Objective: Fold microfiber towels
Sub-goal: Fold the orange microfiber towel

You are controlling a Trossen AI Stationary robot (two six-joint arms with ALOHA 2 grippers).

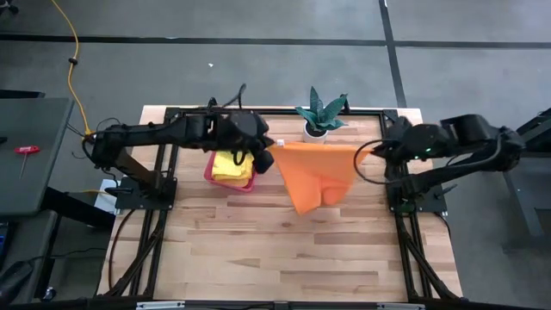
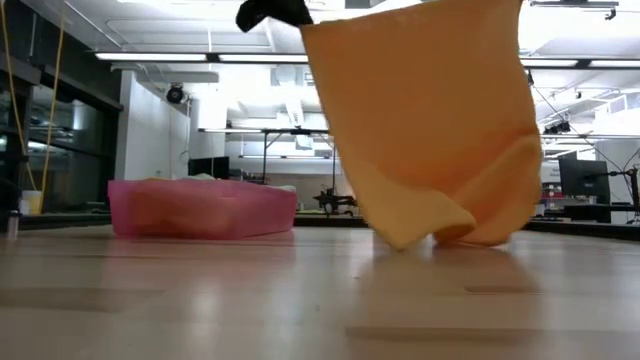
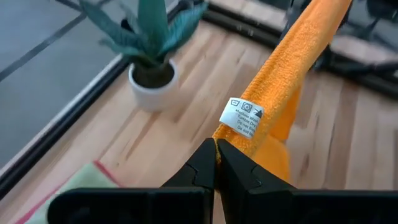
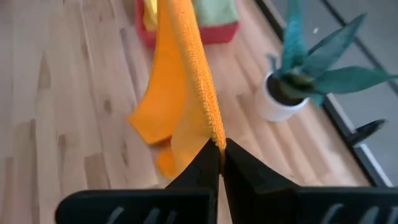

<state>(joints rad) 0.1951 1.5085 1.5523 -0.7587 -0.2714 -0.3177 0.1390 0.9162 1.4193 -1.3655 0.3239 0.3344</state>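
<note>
An orange microfiber towel (image 1: pixel 317 172) hangs spread between my two grippers over the middle of the table. My left gripper (image 1: pixel 265 157) is shut on its upper left corner and my right gripper (image 1: pixel 372 151) on its upper right corner. The towel's lower end (image 2: pixel 410 238) curls at the tabletop. In the low view, only my left gripper (image 2: pixel 275 12) shows, at the towel's top. A yellow towel (image 1: pixel 229 165) and a light green one (image 4: pixel 214 9) lie in the pink tray (image 1: pixel 250 184), below my left gripper. My left gripper pinches the towel's upper corner (image 3: pixel 231 138) between its two fingers, right beside the white care label (image 3: pixel 242 117). The fingers slant downward from the table's left. The top edge (image 3: pixel 298 43) runs away from the fingers toward the other arm, and the cloth hangs below. My right gripper pinches the opposite upper corner (image 4: pixel 214 134) between its two fingers, slanting downward from the table's right. The hemmed top edge (image 4: pixel 189 56) stretches away from the fingertips, and the rest hangs in loose folds down to the table (image 4: pixel 152 121).
A small potted plant (image 1: pixel 320 116) in a white pot stands at the table's far edge, just behind the towel. The pink tray sits at the far left of the wooden top. Bare wood (image 1: pixel 275 250) lies on the near side of the towel.
</note>
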